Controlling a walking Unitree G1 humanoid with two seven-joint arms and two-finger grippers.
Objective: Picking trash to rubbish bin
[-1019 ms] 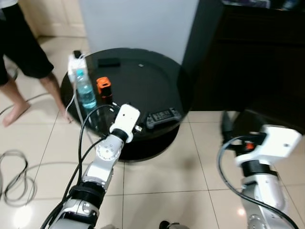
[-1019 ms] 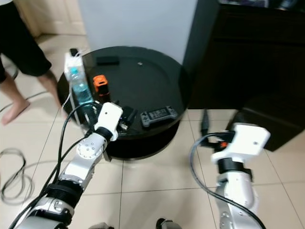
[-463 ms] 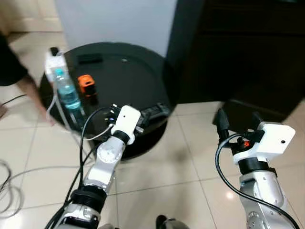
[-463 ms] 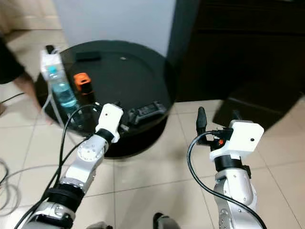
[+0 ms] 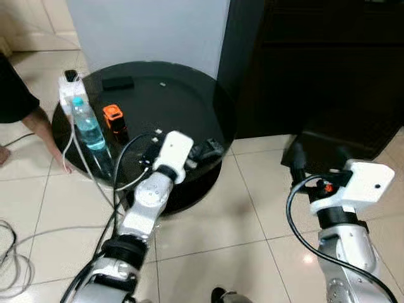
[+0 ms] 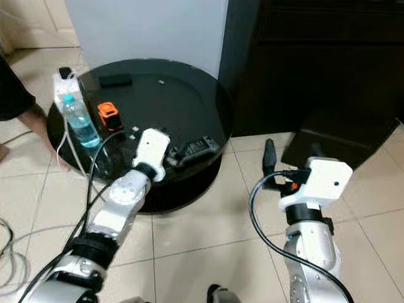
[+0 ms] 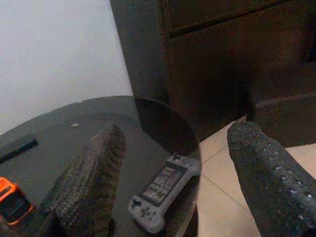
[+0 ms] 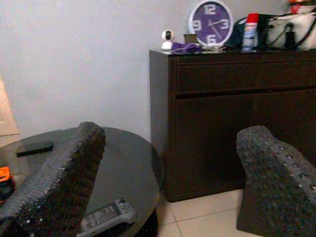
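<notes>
A round black glass table (image 5: pixel 189 107) stands ahead of me. A tiny white scrap (image 5: pixel 162 84) lies near its far side. My left gripper (image 7: pixel 177 133) hovers open over the table's near edge. A grey handheld game controller (image 7: pixel 163 190) lies on the glass just ahead of it, between the lines of its fingers. My right gripper (image 5: pixel 319 158) is held open above the floor to the right of the table, empty. A dark box-like object (image 5: pixel 341 136) stands on the tiles in front of the right gripper; I cannot tell whether it is a bin.
On the table's left side are a water bottle (image 5: pixel 88 126), an orange device (image 5: pixel 113 117), a white power strip (image 5: pixel 69 85) and a black remote (image 5: pixel 118 83). A dark cabinet (image 5: pixel 315 63) is behind on the right. A person's leg (image 5: pixel 28 113) and floor cables (image 5: pixel 12 265) are at left.
The camera has swung to the right, shifting the table leftward in view. My left gripper has edged forward over the table rim toward the controller. Both grippers remain open.
</notes>
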